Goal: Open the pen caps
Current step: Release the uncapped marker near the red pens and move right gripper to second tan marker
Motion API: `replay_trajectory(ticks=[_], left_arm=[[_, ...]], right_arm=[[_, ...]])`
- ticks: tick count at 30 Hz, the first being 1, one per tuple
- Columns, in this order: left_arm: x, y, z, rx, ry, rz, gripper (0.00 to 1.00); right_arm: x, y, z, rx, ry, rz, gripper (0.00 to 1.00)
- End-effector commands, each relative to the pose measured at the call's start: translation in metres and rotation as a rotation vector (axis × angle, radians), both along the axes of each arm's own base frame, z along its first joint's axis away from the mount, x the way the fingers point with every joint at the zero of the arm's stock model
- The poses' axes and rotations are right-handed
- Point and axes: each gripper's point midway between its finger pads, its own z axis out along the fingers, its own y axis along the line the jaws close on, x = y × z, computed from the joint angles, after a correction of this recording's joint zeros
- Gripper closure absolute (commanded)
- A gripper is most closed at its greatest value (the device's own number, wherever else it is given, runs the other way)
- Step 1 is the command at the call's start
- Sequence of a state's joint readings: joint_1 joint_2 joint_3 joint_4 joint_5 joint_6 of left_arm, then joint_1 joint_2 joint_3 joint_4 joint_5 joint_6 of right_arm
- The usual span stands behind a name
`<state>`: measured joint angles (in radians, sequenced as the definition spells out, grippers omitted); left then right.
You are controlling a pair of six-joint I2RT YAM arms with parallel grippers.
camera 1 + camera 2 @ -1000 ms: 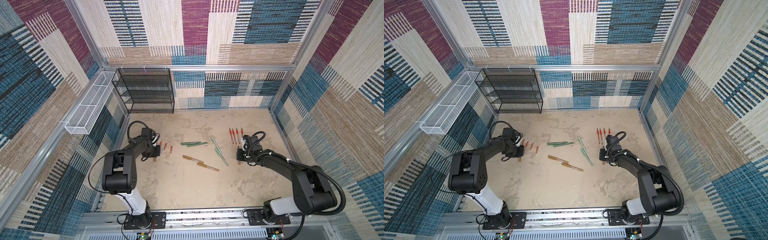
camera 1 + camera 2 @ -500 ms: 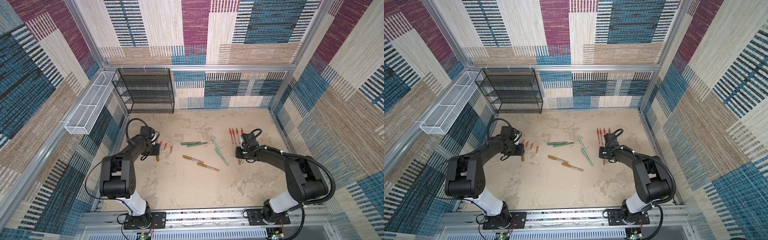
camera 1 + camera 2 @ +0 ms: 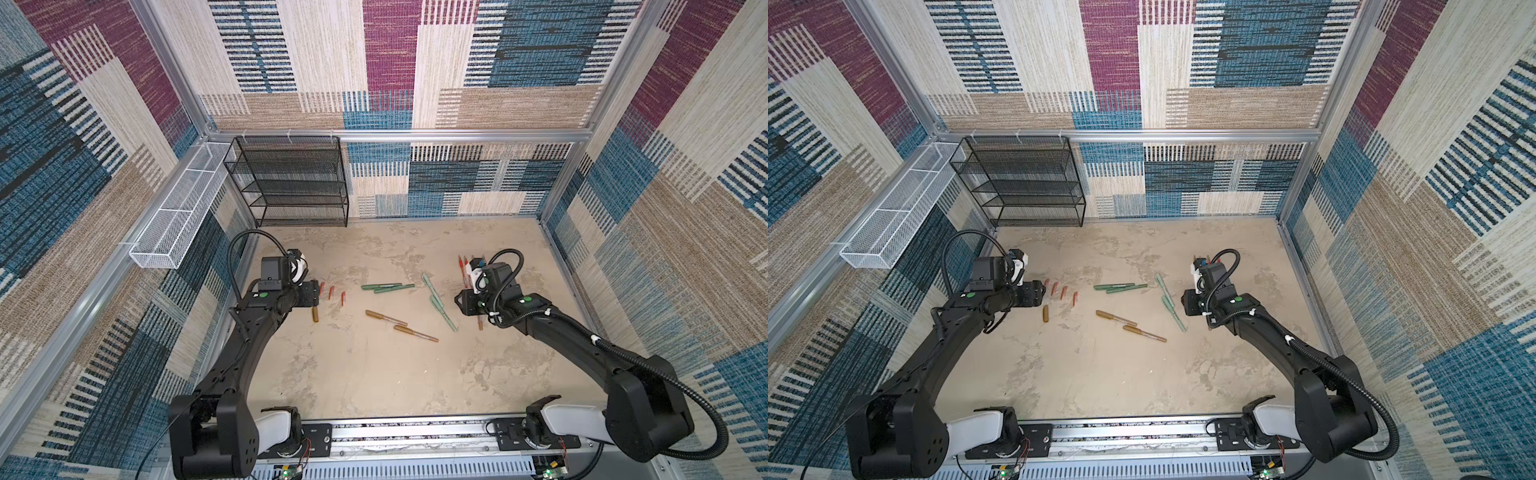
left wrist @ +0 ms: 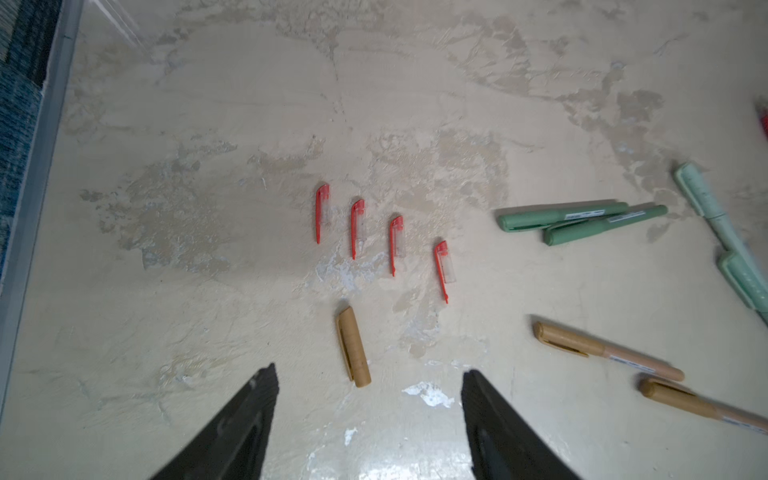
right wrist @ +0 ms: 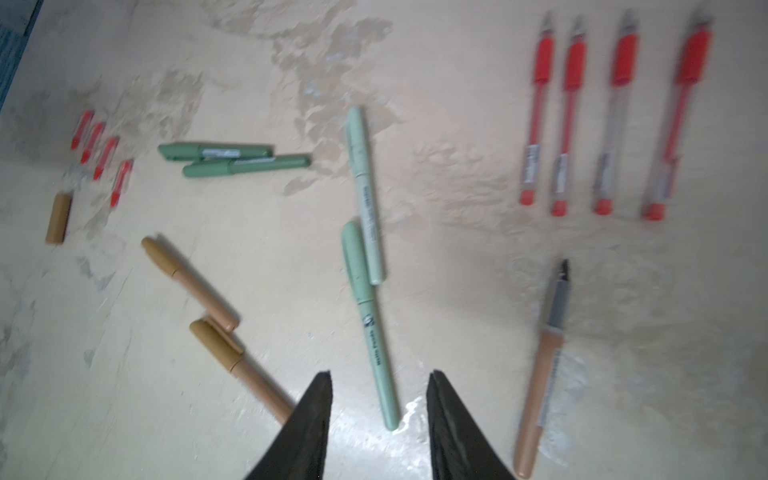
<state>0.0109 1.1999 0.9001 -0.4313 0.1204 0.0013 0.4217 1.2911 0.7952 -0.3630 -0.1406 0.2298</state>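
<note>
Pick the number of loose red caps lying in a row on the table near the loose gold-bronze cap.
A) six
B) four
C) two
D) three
B: in the left wrist view, four red caps lie side by side without touching, next to the single gold-bronze cap.

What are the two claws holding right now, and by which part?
Nothing. The left gripper and right gripper both stand open and empty; the gold cap and the uncapped gold pen lie loose on the table.
</note>
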Motion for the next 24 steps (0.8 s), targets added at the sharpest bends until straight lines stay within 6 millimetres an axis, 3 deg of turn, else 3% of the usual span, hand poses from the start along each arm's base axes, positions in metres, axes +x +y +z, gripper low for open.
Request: replay_trajectory(ticks=[1, 7, 13, 19, 24], left_arm=[[0.001, -0.01, 0.014, -0.069, -0.069, -0.03, 0.22], [-0.001, -0.018, 0.03, -0.155, -0.104, -0.049, 0.16], [-0.001, -0.013, 0.036, -0.156, -0.111, -0.032, 0.14], [-0.001, -0.011, 0.039, -0.162, -0.114, -0.03, 0.12], [0.0, -0.011, 0.038, -0.16, -0.118, -0.032, 0.12]], right_arm=[[-0.013, 0.022, -0.007, -0.013, -0.001, 0.106, 0.53], [-0.028, 0.056, -0.026, -0.063, 0.01, 0.28, 0.53], [-0.041, 0.087, -0.051, -0.174, 0.03, 0.458, 0.53], [-0.035, 0.1, -0.072, -0.257, 0.057, 0.519, 0.53], [-0.041, 0.114, -0.087, -0.289, 0.075, 0.61, 0.54]])
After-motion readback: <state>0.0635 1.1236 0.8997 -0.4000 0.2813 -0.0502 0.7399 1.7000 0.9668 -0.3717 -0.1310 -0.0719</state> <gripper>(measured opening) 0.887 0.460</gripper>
